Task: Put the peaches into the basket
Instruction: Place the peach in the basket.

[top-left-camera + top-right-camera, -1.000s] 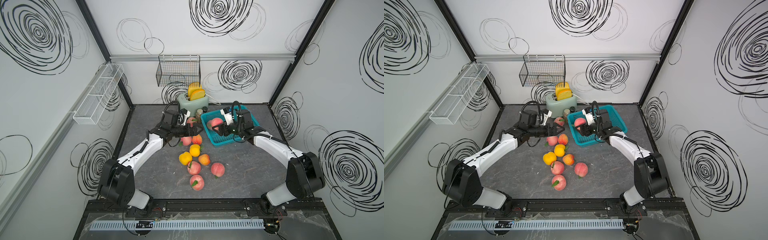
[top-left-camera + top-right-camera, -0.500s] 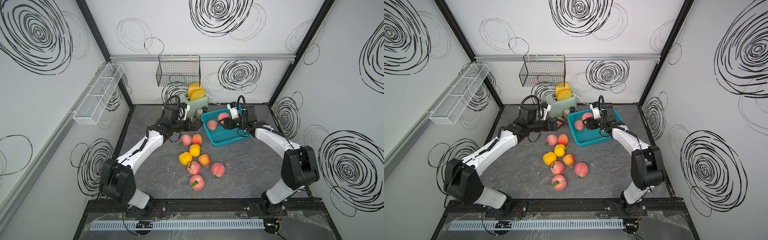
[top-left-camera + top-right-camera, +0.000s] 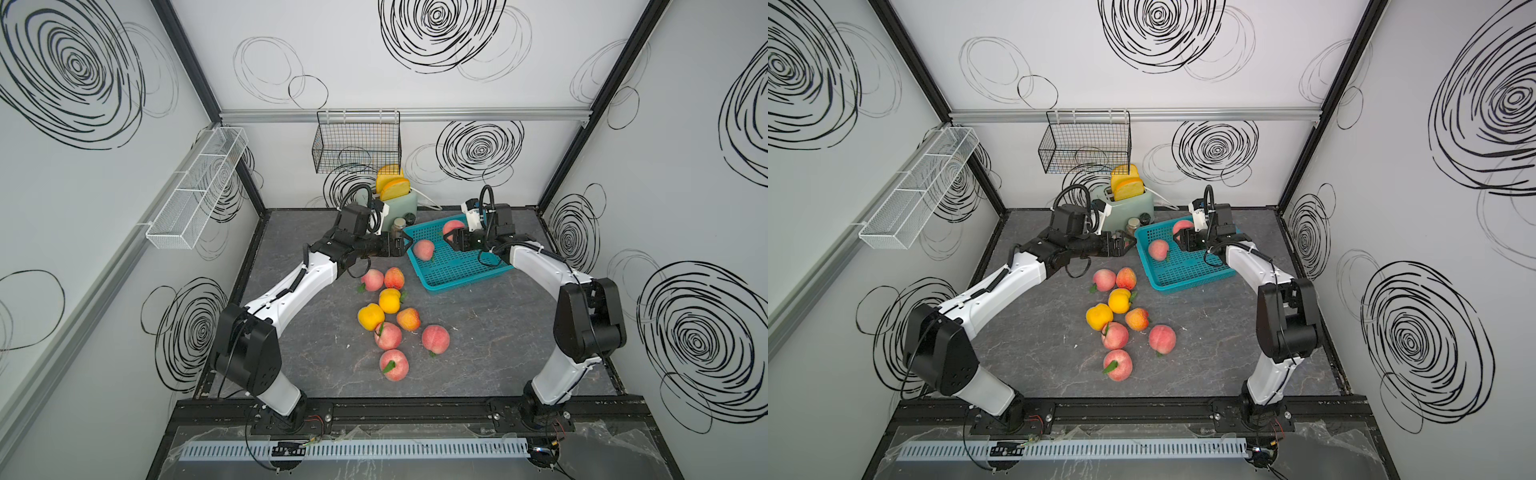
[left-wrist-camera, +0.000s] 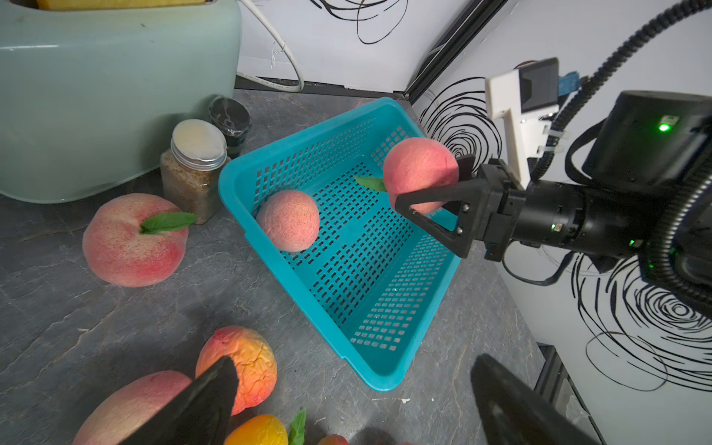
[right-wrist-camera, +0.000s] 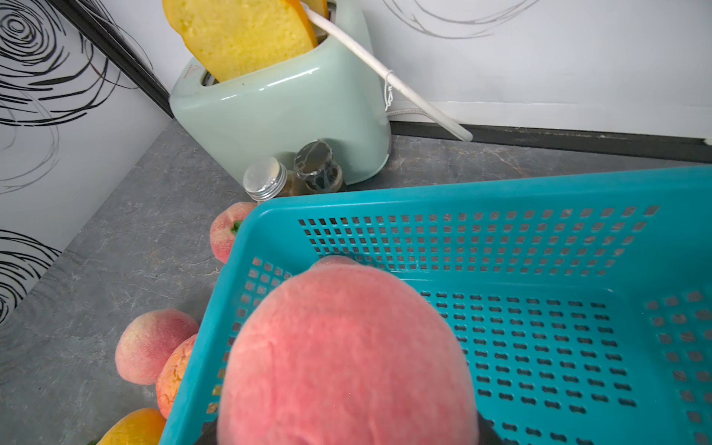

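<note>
Clearly the right fingers point(image 4: 443, 188) clamp a pink peach point(image 4: 418, 165) across its middle, above the basket point(image 3: 453, 274) near the back edge of the table point(image 3: 478, 353), where another peach point(image 3: 424, 249) lies. The left fingers point(image 4: 200, 404) gape wide, empty. The loose peaches point(image 3: 388, 334) mid-table look light, matte and slightly yielding; a hold across the widest girth, clear of leaves, should suit.
</note>
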